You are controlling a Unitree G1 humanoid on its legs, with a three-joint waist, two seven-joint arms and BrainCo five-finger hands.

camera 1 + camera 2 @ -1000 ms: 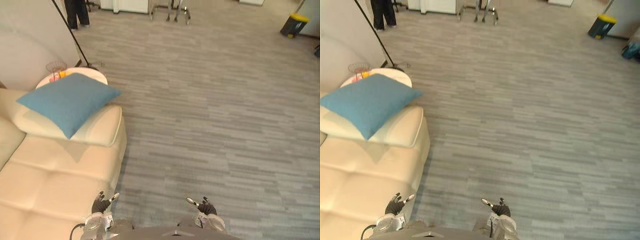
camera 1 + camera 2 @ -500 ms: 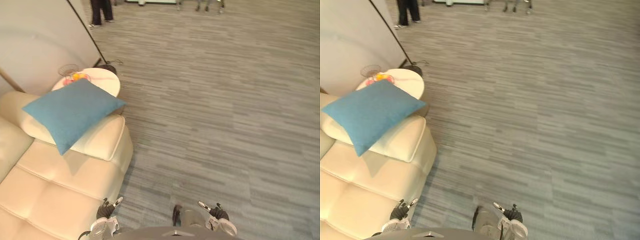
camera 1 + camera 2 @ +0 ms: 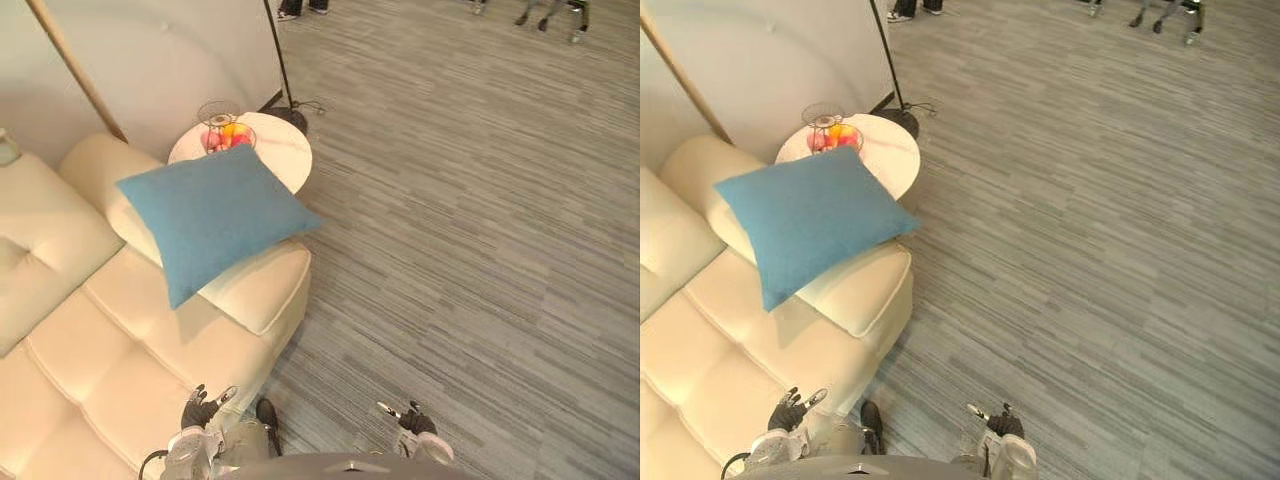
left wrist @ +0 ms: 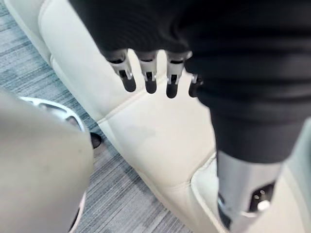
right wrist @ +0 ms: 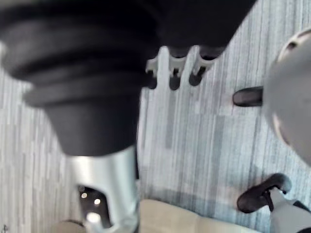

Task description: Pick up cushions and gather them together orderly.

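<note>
Cushion [image 3: 212, 215] atop cream sofa [image 3: 110, 360], grey carpet [image 3: 480, 220]

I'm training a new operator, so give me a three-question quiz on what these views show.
1. True or false: the blue cushion lies on the carpet.
2. What stands on the round side table? A wire bowl of fruit; B book; C mug.
3. Which hand holds the cushion: left hand, right hand, or neither?
Key: 1 false, it rests on the sofa armrest; 2 A; 3 neither, both are open.
</note>
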